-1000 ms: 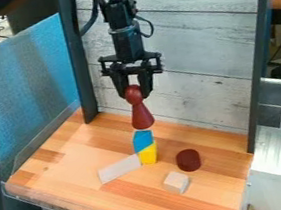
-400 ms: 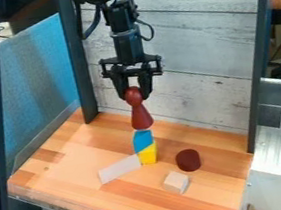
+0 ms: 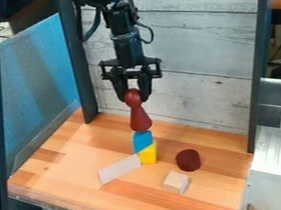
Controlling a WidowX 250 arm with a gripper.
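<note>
Camera view: dark red, round-knobbed conical piece (image 3: 140,119), upright in the jaws' apparent grasp, above the blue block (image 3: 143,141).

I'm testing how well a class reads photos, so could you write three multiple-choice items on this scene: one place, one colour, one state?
1. Where is the dark red round piece?
A. On the pale cube
B. At the picture's left edge
C. To the picture's right of the yellow block

2. What colour is the block seen just below the red figure?
A. Blue
B. Green
C. Black

3. How is the red figure?
A. Lying on its side
B. Upright in the gripper
C. Upside down

Key:
1. C: it lies on the wooden surface, right of the yellow block.
2. A: the blue block shows under its base.
3. B: its round head is between the fingers, wide base downward.
</note>
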